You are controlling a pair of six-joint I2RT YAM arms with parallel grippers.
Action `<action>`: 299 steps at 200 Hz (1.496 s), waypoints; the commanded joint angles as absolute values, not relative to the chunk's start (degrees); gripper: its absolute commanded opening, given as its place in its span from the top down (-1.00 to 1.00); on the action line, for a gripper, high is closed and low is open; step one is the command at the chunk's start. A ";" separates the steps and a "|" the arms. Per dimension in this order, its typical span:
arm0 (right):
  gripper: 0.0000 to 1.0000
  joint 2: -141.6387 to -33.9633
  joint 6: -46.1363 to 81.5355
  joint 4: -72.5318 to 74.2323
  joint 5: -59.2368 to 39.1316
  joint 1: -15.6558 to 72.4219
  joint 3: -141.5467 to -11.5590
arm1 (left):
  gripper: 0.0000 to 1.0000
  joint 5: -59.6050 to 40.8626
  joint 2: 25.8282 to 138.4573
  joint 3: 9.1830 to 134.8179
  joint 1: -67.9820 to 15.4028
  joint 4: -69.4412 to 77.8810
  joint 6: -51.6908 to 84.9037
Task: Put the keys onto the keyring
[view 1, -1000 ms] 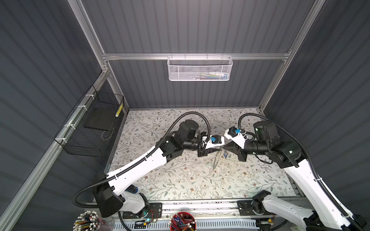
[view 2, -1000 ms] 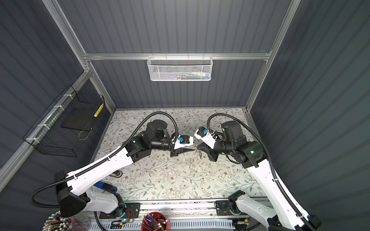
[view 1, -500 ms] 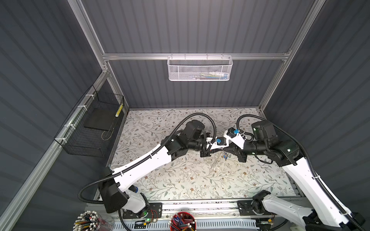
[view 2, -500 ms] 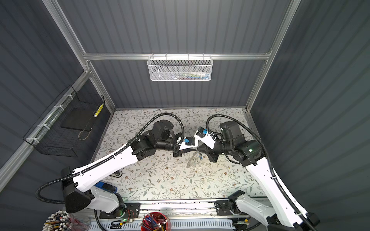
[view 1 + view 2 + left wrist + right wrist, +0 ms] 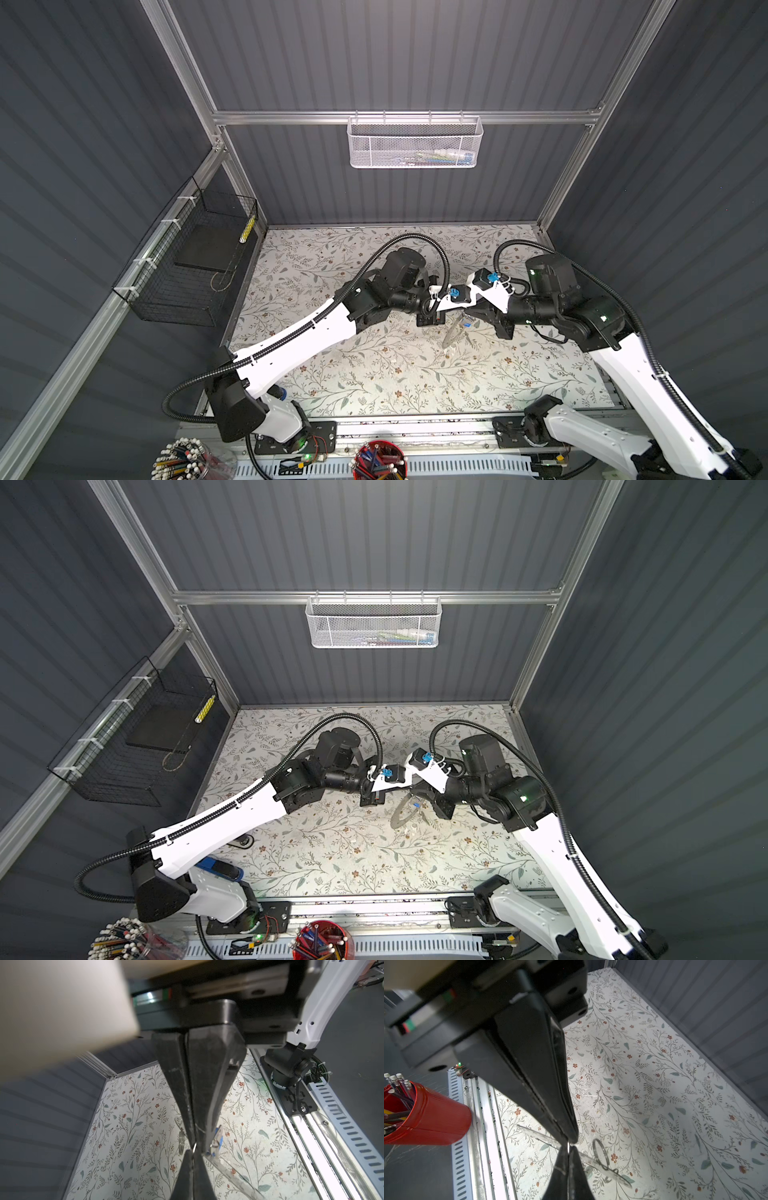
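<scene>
My left gripper (image 5: 193, 1152) and right gripper (image 5: 568, 1148) meet tip to tip above the middle of the floral mat. Both are shut on the same thin silvery wire ring (image 5: 194, 1146), which shows as a bright sliver between the right jaws. Just under the tips hangs the keyring (image 5: 452, 333) (image 5: 400, 813), a large flat grey ring. It appears edge-on as a pale band (image 5: 609, 1169) in the right wrist view. A key with a bright blue tag (image 5: 217, 1140) (image 5: 414, 803) sits beside the keyring. In both top views the wrist cameras cover the fingertips.
A red cup of pencils (image 5: 425, 1115) stands beyond the front rail (image 5: 483, 1126), with a jar of pencils (image 5: 183, 457) further left. A blue-and-black stapler (image 5: 220, 868) lies under the left arm. A black wire basket (image 5: 195, 266) and a white mesh basket (image 5: 415, 143) hang on the walls.
The left gripper has moved right until it meets the right gripper's tips, and its jaws have closed. The right arm has barely moved.
</scene>
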State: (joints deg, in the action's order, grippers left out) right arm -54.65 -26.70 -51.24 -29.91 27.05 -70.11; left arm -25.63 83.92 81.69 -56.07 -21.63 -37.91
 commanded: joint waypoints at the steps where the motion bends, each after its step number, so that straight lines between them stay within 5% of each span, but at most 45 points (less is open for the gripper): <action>1: 0.61 -51.45 -26.11 -43.56 -27.64 27.24 -68.37 | 1.00 -29.45 84.12 82.30 -56.57 -21.60 -37.99; 55: 0.06 -42.27 -24.36 -36.24 -17.36 27.22 -61.46 | 1.00 -27.55 80.67 74.93 -55.92 -10.26 -30.92; 102: -0.05 -36.67 -18.51 -31.53 -18.22 27.25 -53.41 | 1.00 -25.13 77.93 69.38 -55.64 4.03 -20.54; 245: 0.16 -40.40 -12.44 -13.53 -26.08 29.92 -49.21 | 1.00 -16.41 73.07 61.49 -55.74 23.37 -8.37; 299: 0.59 -41.44 -12.02 -12.57 -20.65 32.20 -49.75 | 1.00 -16.57 72.84 60.57 -55.72 25.53 -6.90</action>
State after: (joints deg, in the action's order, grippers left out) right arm -41.67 -12.25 -14.85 -22.55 31.31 -48.64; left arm -17.30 74.85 60.93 -55.90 20.88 -8.64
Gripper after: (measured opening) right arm 0.242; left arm 0.047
